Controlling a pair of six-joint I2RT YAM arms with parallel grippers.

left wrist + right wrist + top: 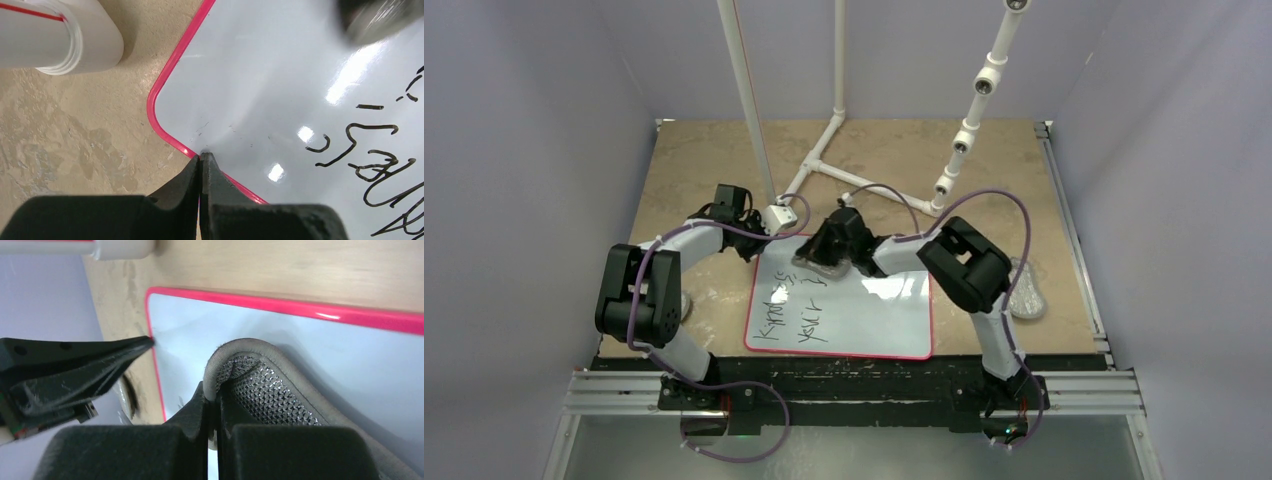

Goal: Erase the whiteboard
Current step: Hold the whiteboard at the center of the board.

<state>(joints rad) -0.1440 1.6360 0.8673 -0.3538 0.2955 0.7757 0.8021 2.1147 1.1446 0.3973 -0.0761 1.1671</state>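
My left jaws, pressed together on nothing, touch the far left corner of the whiteboard [874, 320], seemingly pinning it. The board lies flat on the tabletop [704, 160], just beyond the arm bases. Black handwriting [792, 312] fills its left part, not yet wiped; the right part looks bare. My right jaws are clamped on a grey mesh pad [260, 385] at the board's far edge. By my judgement, most erasing remains.

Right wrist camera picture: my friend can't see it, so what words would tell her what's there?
The right gripper pinches the edge of a grey mesh pad that lies on the whiteboard, a shiny white board with a red border. At left, the left gripper, shut, points its tip at the board's red edge, with tan table beyond.
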